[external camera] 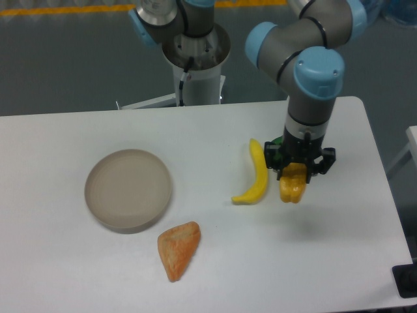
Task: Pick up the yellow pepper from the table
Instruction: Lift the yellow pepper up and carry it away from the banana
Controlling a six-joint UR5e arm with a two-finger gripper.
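We see the gripper [294,176] pointing straight down over the right part of the table [339,261], its two dark fingers closed on the yellow pepper [292,187], which hangs directly below the wrist with its upper part pinched between them. A soft shadow sits on the white surface under and to the right of it, and it hangs clear of the tabletop, though we cannot tell for sure how far it is off it. The pepper's top and stem are hidden by the fingers and the black gripper body, so only its lower yellow-orange lobes show. Its long axis runs roughly vertical in the view, the blunt end pointing down toward us. Just to its left lies the banana [255,176], near but apart, curved and running top to bottom. Behind the gripper only a small dark-green sliver of the green pepper [275,143] shows; the rest is covered by the arm. Further left we see a round grey plate [128,189] and an orange wedge-shaped piece [178,248].
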